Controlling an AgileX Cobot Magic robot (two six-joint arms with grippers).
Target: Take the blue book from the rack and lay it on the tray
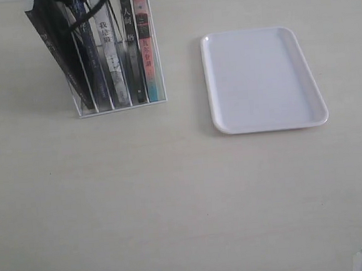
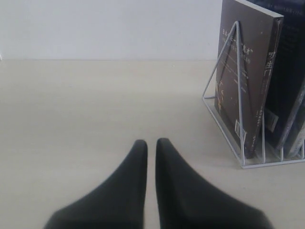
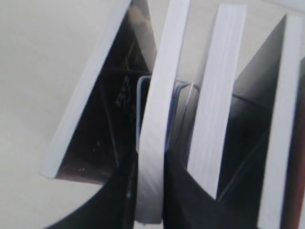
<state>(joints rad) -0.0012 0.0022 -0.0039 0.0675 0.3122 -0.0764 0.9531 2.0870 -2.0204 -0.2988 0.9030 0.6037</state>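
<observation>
Right claw (image 3: 149, 163) is down in the rack (image 1: 122, 110), its two dark fingers pinching the blue book (image 3: 155, 109) by its white page edge, one finger on each cover. That book stands in the second slot from the rack's left end, between a grey-covered book (image 2: 243, 81) leaning hard outward and a pale-spined one (image 1: 109, 53). A black-spined book (image 1: 130, 51) and a pink-and-teal one (image 1: 148, 56) fill the remaining slots. Rack sits by the counter's (image 1: 174, 205) far edge, toward its left corner. Over to the right, also nearer the far edge, the tray (image 1: 261, 82) lies flat and bare, well apart from the rack. Left claw (image 2: 151, 141) hangs low above open counter near the rack's left end, fingers pressed almost together with nothing between them.
</observation>
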